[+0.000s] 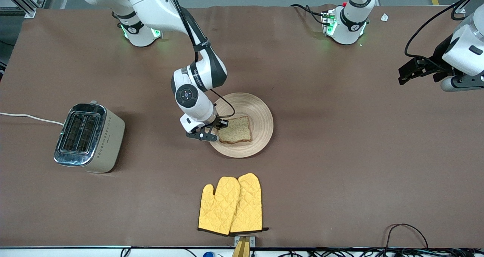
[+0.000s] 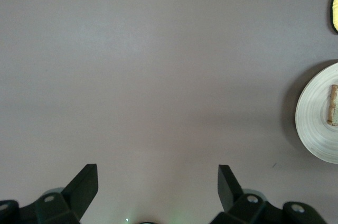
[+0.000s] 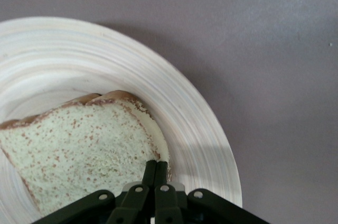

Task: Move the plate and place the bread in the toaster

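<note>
Plate [image 2: 317, 118] and bread [image 2: 333, 105] cut off by the left wrist view's edge; right end effector [image 1: 218, 130] hides the bread's edge it pinches.

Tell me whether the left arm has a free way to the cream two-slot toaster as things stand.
Probably not: the left gripper waits, fingers open, at its own table end, while the right gripper, pinching the brown bread slice, stands between it and the toaster.

I see glossy white arms with dark grey joint bands, black cables, green-lit bases and black grippers.

Robot lab: table-mounted arms [image 1: 196, 71], cables [image 1: 404, 234]
</note>
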Controlling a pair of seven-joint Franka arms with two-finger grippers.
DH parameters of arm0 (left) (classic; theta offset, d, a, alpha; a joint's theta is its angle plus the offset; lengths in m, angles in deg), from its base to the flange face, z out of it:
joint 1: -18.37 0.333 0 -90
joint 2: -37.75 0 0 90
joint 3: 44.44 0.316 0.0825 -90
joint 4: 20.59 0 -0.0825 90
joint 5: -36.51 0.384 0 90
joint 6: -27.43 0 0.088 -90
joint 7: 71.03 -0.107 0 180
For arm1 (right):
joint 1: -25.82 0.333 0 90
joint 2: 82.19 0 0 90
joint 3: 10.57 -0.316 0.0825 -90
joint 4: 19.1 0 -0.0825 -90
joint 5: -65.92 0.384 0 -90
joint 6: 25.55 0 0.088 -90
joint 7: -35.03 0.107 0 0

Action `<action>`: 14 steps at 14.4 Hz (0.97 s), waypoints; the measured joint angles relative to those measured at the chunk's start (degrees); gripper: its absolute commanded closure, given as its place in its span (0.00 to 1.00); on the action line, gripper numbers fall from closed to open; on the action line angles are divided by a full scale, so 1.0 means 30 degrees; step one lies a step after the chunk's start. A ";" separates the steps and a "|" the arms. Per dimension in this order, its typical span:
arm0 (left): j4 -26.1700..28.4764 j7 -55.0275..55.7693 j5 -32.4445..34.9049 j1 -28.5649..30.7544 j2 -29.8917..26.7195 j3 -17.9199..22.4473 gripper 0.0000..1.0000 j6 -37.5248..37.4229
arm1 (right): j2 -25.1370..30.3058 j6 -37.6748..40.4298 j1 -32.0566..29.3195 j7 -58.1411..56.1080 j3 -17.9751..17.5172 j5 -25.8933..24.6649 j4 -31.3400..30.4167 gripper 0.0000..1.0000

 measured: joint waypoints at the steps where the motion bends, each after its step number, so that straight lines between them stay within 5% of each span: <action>1: 0.0002 0.0004 0.0000 0.0013 0.0000 0.0017 0.00 0.0007 | 0.0084 0.0539 0.0052 0.0064 0.0191 -0.0049 0.0190 0.99; 5: 0.0024 0.0008 -0.0007 0.0096 0.0003 0.0127 0.00 0.0037 | 0.1369 0.5824 0.0180 0.0878 0.1583 -0.2304 0.2207 1.00; 9: 0.0044 0.0008 -0.0009 0.0120 0.0004 0.0143 0.00 0.0041 | 0.2244 1.1948 0.0299 0.1502 0.1799 -0.7589 0.5657 1.00; 14: 0.0044 0.0007 -0.0009 0.0128 -0.0007 0.0170 0.00 0.0053 | 0.2196 1.5459 0.0510 -0.0924 0.1749 -1.3170 0.7505 1.00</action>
